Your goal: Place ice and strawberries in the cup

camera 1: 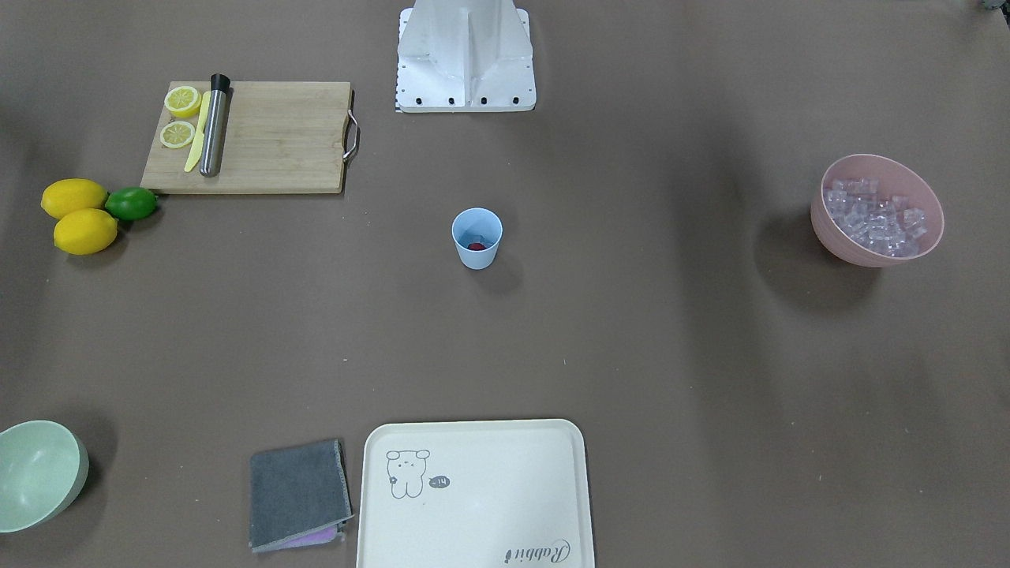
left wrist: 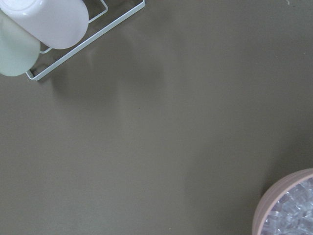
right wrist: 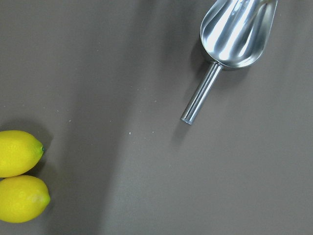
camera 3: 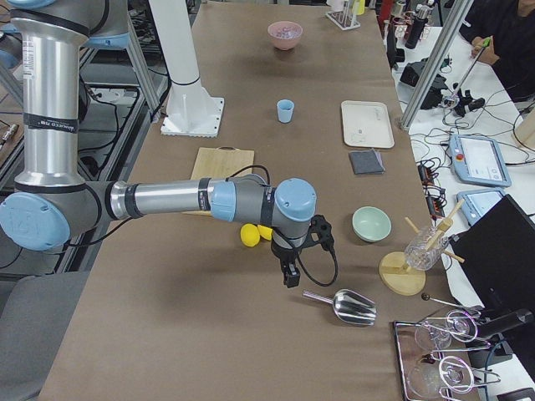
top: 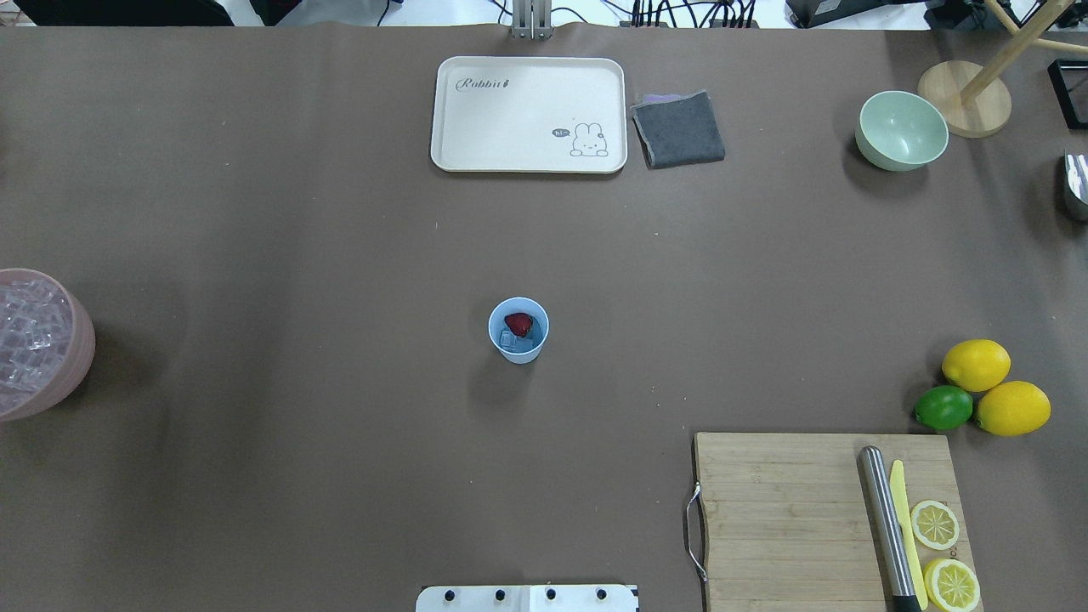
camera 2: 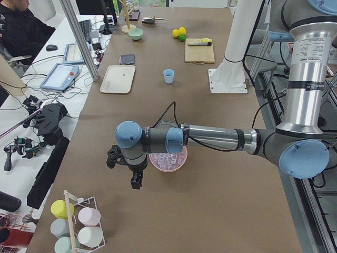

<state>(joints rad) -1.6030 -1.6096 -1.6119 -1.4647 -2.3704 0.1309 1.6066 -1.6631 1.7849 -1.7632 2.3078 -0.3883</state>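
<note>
At table (top: 297, 255) centre stands the cup (top: 518, 350), upright, light blue. Inside it sits the strawberry (top: 518, 324) at the 12 o'clock side of the bottom, with ice (top: 510, 341) touching it at 6 o'clock. From the cup in the overhead view: pink bowl (top: 81, 357) of clear cubes well apart at 9 o'clock, cut by the frame edge; cream tray (top: 527, 110) at 12 o'clock with a grey cloth (top: 678, 127) just beside it; mint bowl (top: 901, 129) at 2 o'clock; two lemons (top: 976, 365) and a lime (top: 943, 407) touching each other at 3 o'clock; cutting board (top: 782, 510) at 4 o'clock, carrying a steel muddler, a yellow knife and two lemon halves. Neither arm is over the cup. Left claw (camera 2: 135, 182) hangs above bare table just beside the pink bowl, pointing down — seen only from the side, so wide or narrow I cannot tell. Its wrist view has the bowl rim at 5 o'clock and a wire rack of cups at 11 o'clock. Right claw (camera 3: 290, 277) hangs near the lemons, above bare table; its spread I cannot tell either. A metal scoop (right wrist: 234, 29) lies on the table at 1 o'clock in the right wrist view, lemons at 8 o'clock.
</note>
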